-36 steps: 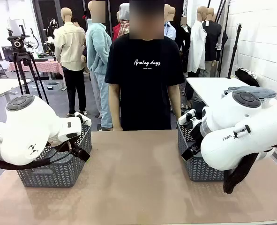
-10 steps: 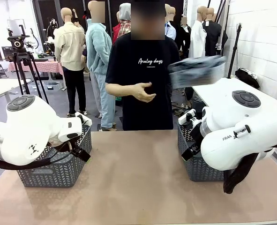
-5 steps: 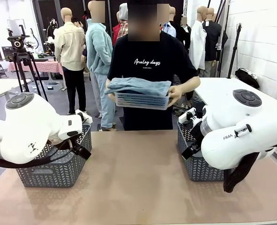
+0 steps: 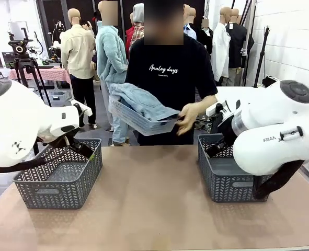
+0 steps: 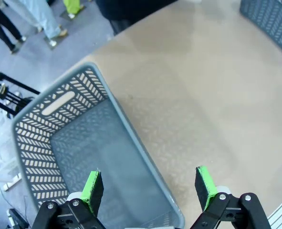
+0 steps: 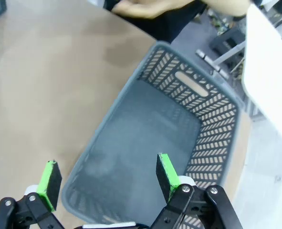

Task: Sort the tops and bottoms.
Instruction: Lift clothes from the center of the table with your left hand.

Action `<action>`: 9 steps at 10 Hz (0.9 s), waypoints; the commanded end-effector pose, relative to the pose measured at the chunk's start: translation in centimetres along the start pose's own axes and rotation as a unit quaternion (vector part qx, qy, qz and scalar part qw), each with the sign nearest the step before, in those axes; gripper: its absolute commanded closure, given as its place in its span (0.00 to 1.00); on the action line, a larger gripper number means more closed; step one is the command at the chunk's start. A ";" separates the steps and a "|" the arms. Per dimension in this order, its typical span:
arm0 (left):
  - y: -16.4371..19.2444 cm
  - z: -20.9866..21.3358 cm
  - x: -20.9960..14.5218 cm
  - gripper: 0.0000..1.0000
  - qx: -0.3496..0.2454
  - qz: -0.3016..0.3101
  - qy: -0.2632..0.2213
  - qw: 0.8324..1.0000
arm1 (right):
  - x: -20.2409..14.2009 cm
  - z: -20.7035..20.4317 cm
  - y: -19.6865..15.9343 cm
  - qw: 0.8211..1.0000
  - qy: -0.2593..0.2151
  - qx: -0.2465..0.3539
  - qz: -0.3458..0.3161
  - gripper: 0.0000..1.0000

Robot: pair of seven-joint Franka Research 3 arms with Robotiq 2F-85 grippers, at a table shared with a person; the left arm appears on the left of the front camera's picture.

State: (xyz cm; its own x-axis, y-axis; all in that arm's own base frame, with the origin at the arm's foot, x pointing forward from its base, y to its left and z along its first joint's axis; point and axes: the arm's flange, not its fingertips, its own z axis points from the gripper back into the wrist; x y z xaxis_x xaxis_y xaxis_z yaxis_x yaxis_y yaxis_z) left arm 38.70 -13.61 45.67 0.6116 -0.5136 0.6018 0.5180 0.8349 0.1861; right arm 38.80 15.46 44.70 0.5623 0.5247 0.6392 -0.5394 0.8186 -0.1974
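Note:
Across the table a person tips a grey mesh tray (image 4: 138, 121) toward the tabletop with one hand (image 4: 188, 111) under it. A light faded denim piece (image 4: 142, 102) lies piled in the tray. The tan and teal shirts are in view behind the person. My left gripper (image 5: 149, 188) hangs open above the right rim of the left grey basket (image 5: 78, 152), nothing between its green pads (image 5: 92, 190). My right gripper (image 6: 107, 177) is open too, over the right grey basket (image 6: 164, 138), which holds nothing.
Both baskets stand on the tan table (image 4: 154, 204), the left basket (image 4: 60, 178) and the right basket (image 4: 230, 175) well apart with bare tabletop between them. A white side table (image 4: 243, 97) stands behind the right basket. A camera tripod (image 4: 23, 57) is at the far left.
The person swung the tray of denim in front of the body and now tilts it down toward the table. Both arms have risen, uncovering the baskets.

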 end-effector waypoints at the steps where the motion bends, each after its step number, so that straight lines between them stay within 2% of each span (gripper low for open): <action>1: 0.6 2.8 -0.7 0.00 -0.024 -0.016 -0.012 1.000 | -3.5 3.2 0.6 1.000 -0.021 -0.001 -0.007 0.00; 4: 1.4 5.9 -0.8 0.00 -0.023 -0.024 -0.015 0.999 | -4.2 6.3 0.3 0.998 -0.056 -0.004 -0.011 0.00; 7: 1.5 6.6 -0.5 0.00 -0.026 -0.017 -0.027 0.999 | -4.6 6.2 0.0 0.998 -0.053 0.006 -0.023 0.00; 8: 1.4 6.8 0.5 0.00 -0.007 -0.020 -0.022 1.000 | 1.9 5.9 -1.6 0.998 -0.062 -0.015 -0.014 0.00; 9: 1.4 6.8 0.5 0.00 -0.007 -0.020 -0.022 1.000 | 1.9 5.9 -1.6 0.998 -0.062 -0.015 -0.014 0.00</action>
State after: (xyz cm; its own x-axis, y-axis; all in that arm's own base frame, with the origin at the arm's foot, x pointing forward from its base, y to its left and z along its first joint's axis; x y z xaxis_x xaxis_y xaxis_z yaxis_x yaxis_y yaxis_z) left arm 35.52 -11.39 51.75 0.5610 -0.5358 0.6310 0.5488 0.8114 0.2010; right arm 37.11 13.63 50.59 0.4988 0.4661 0.7307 -0.5060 0.8411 -0.1911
